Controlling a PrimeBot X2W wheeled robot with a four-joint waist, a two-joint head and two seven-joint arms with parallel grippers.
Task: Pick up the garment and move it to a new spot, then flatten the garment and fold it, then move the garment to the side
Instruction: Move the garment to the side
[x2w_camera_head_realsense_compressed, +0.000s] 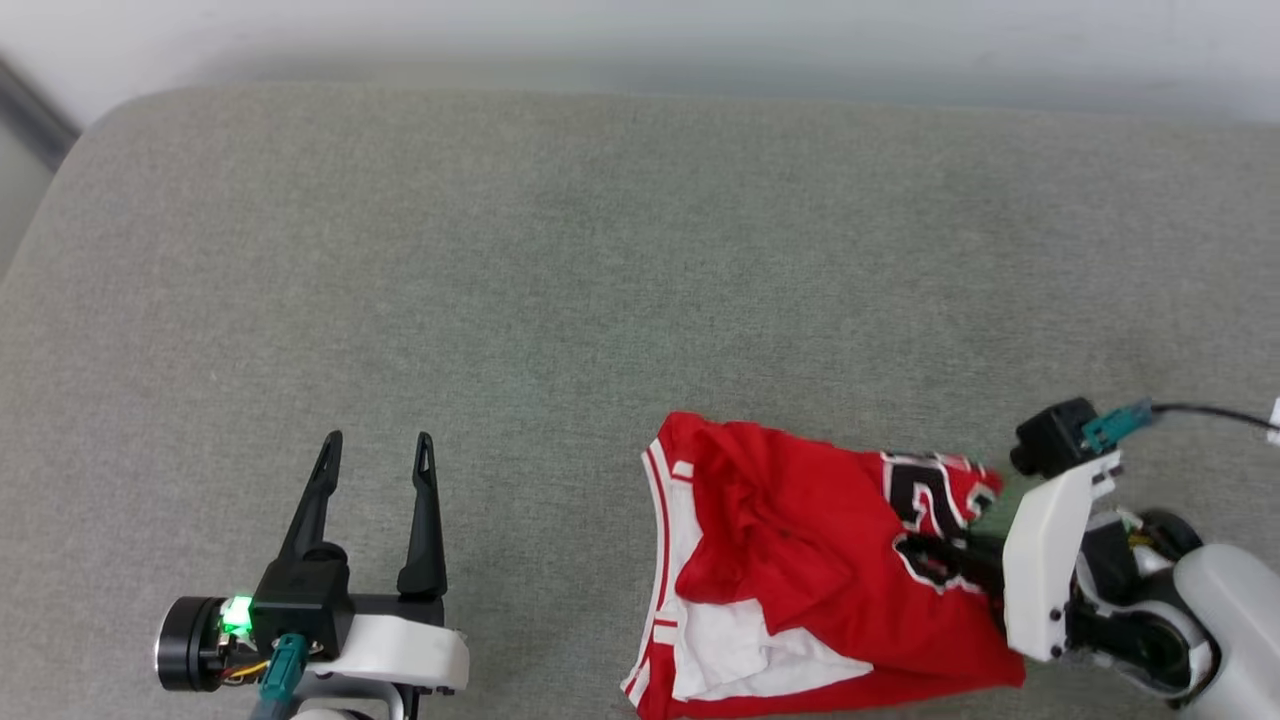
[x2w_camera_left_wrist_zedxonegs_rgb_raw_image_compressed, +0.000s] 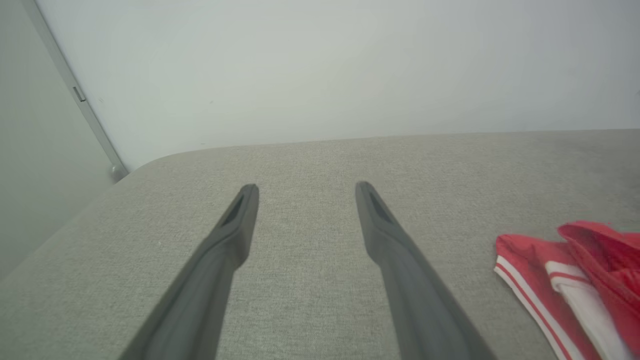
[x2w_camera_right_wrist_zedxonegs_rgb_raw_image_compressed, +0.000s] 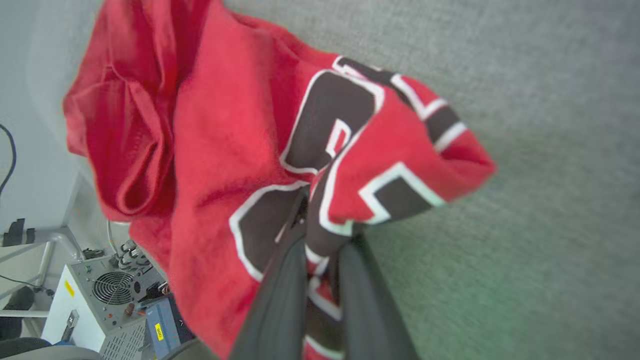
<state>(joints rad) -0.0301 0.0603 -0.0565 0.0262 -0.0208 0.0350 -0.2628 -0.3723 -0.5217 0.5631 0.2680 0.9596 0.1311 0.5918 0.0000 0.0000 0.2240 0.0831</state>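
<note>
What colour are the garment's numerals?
Numerals on the garment are black, white-outlined; clearest in the right wrist view.

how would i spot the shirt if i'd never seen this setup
Start at the wide grey padded surface and look to its near right part. A crumpled shirt sits there, pinched by the right gripper. It is bright red with white striped trim and black numbers outlined in white, against plain grey.

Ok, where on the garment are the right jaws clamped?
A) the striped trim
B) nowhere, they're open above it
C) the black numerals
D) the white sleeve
C: the right wrist view shows the right gripper with its jaws pinched shut on the garment, right at the black, white-outlined numerals.
</note>
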